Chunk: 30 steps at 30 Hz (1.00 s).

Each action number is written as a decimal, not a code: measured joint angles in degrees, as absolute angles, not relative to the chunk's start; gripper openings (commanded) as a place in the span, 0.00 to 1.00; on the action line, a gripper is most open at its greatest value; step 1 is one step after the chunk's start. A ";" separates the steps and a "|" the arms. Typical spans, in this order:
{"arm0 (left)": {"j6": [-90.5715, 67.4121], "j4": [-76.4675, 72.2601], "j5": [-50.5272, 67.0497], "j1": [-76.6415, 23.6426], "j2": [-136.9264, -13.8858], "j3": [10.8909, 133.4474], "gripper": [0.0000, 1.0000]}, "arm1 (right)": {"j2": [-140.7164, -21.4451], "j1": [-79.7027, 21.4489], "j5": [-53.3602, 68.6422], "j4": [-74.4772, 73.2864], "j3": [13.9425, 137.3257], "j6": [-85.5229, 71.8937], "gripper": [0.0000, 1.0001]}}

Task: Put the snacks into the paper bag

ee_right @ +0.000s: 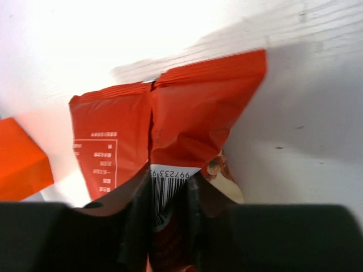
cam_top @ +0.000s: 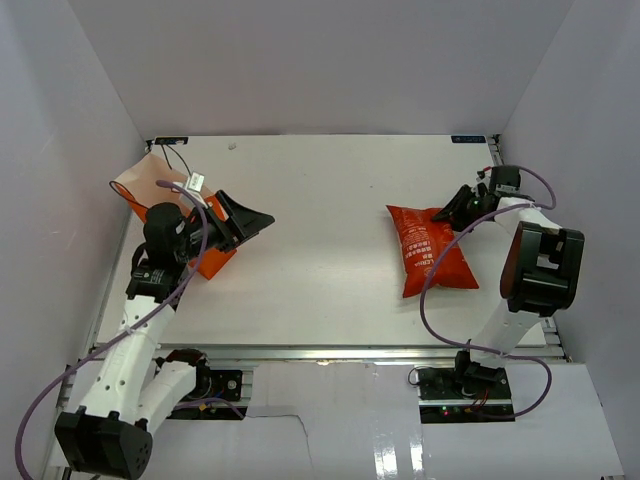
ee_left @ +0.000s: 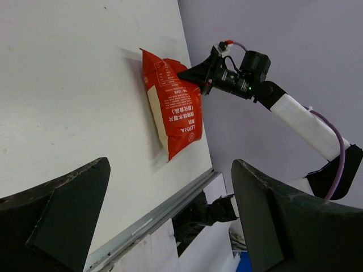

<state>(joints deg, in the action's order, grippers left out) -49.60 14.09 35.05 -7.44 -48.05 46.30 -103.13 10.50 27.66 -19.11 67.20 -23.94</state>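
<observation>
The large red-orange crisp bag lies on the right half of the bench, its length running from near to far. The right end effector is clamped on the bag's far end. Its arm reaches out from the base, bends at the elbow and comes in at the bag from the right.

The right wrist view shows what the overhead view does not: the two fingers are pinched together on the back seam, just by the barcode panel. Whether that end is lifted off the bench cannot be told.

Well apart from it, at the far left, sits the orange paper bag. Its paler inner surface shows at the far-left corner, and the left arm crosses above its middle and hides part of it. The left end effector sits just right of the paper bag and points toward the bench centre. In its own wrist view its fingers stand wide apart with nothing between them, framing the crisp bag and the right arm beyond.

A purple cable loops from the right arm over the crisp bag's near end.
</observation>
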 measured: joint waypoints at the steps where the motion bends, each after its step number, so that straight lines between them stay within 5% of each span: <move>1: -50.33 12.99 34.96 -8.71 -48.84 46.11 0.98 | -102.39 10.55 28.82 -18.55 66.83 -23.75 0.21; 8: -54.57 4.62 29.71 -22.50 -59.44 46.13 0.98 | -94.96 10.48 36.62 -15.22 63.79 -20.05 0.08; 23: -60.45 -12.69 23.77 -35.33 -91.74 59.18 0.98 | -84.47 -0.08 57.54 -7.44 56.95 -13.82 0.08; 30: -59.90 -15.07 24.18 -36.47 -95.15 61.78 0.73 | -84.36 -1.93 59.11 -2.85 56.36 -16.84 0.08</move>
<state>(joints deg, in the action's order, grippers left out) -59.90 -15.07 24.18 -36.47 -95.15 61.78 -84.36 -1.93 59.11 -2.85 56.36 -16.84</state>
